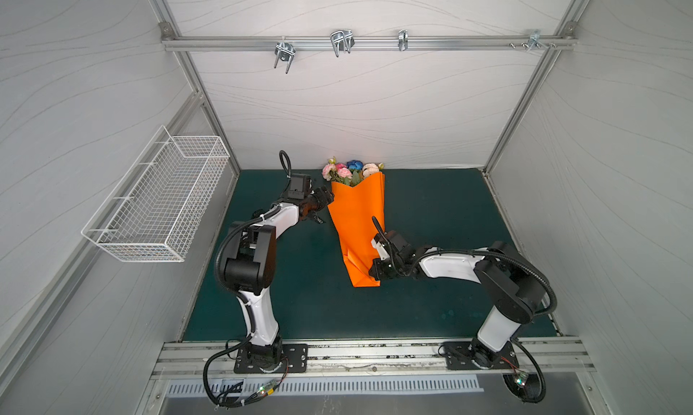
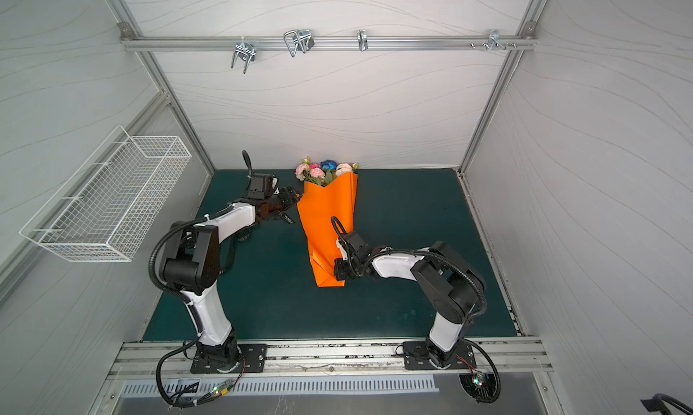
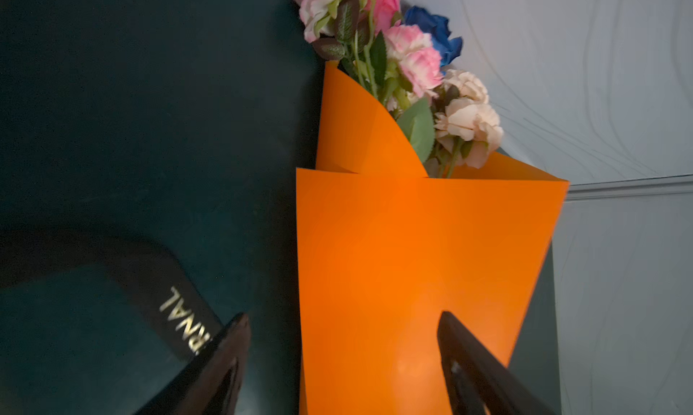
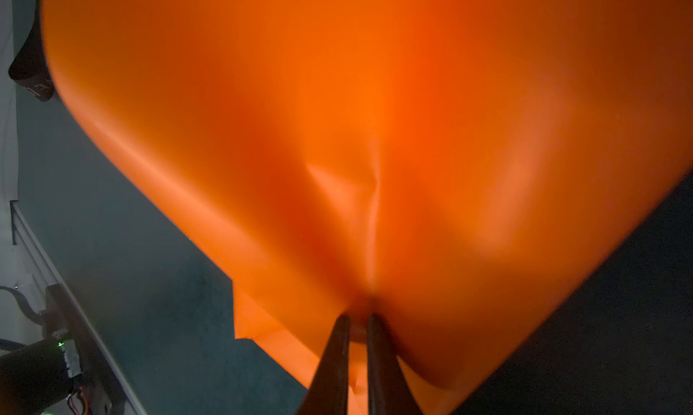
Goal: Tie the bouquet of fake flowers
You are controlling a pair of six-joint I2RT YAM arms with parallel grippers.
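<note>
Bouquet of fake flowers [image 1: 350,169] lies at the table's [image 1: 431,300] far edge, stems inside the orange paper wrap [image 1: 356,221]. Right pincer [image 4: 358,317] is clenched on the wrap's lower end: grip firm, don't crush. Left pincer [image 3: 344,315] is released, jaws wide at the wrap's side. Likely next: take the black ribbon [image 3: 180,319] beside it and loop it round the wrap's narrow part. Hidden: stems, most of the ribbon, its print cut off.

**Gold Letters on a Black Ribbon**

Only one text could be read: the gold capitals "RNAL", their start hidden, printed on the black ribbon [image 3: 176,311]. In a top view that ribbon [image 2: 288,218] lay at nine o'clock from the orange paper wrap [image 2: 326,225], its print too small to read.
</note>
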